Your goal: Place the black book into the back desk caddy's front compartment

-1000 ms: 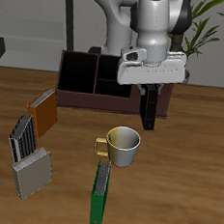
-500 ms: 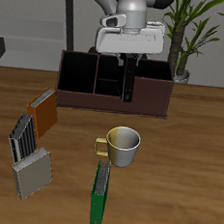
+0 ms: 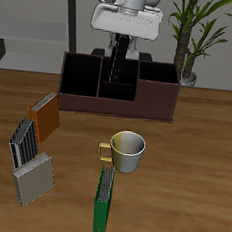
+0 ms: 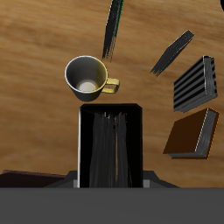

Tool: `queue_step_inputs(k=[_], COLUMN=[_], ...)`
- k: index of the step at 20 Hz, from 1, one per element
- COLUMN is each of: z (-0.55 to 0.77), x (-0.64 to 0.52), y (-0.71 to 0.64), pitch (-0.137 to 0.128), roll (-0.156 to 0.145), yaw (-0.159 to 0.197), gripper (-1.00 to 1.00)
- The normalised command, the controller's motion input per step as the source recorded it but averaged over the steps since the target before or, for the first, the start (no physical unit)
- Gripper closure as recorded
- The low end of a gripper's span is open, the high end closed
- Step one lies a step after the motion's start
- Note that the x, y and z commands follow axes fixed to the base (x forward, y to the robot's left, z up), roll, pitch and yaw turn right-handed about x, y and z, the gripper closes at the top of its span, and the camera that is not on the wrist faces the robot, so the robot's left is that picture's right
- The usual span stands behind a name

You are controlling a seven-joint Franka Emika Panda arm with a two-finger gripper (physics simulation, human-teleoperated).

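Note:
My gripper (image 3: 119,38) is shut on the black book (image 3: 114,64), which hangs upright from it. The book's lower end is over the middle cells of the back desk caddy (image 3: 79,100), a low reddish-brown box with black-lined compartments standing far back on the table. I cannot tell which cell lies directly beneath it. In the wrist view the black book (image 4: 109,149) fills the middle as a tall dark slab, and part of the caddy shows beside it at the lower left.
A cream mug (image 3: 127,151) with a yellow handle stands mid-table, with a green book (image 3: 103,201) nearer the front edge. An orange book (image 3: 45,113) and a light-grey slanted file holder (image 3: 29,166) lie to one side. A potted plant (image 3: 192,40) stands behind the caddy.
The gripper has carried the black book from in front of the caddy, upward and backward across the table, to above the caddy's middle. Mug and other books have not moved.

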Motion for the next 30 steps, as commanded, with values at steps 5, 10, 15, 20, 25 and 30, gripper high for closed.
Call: queue_step_inputs(k=[5, 10, 15, 20, 25, 30], z=[0.07, 0.02, 0.07, 0.10, 0.02, 0.03], x=[-0.36, -0.40, -0.38, -0.27, -0.12, 0.08], y=[-0.27, -0.13, 0.00, 0.04, 0.10, -0.08], pitch=[-0.009, 0.020, 0.015, -0.024, 0.001, -0.016], roll=[-0.089, 0.000, 0.028, 0.010, 0.072, 0.017], yaw=[-0.057, 0.000, 0.042, 0.027, 0.127, 0.208], gripper=[1.00, 1.00, 1.00, 1.00, 1.00, 1.00])
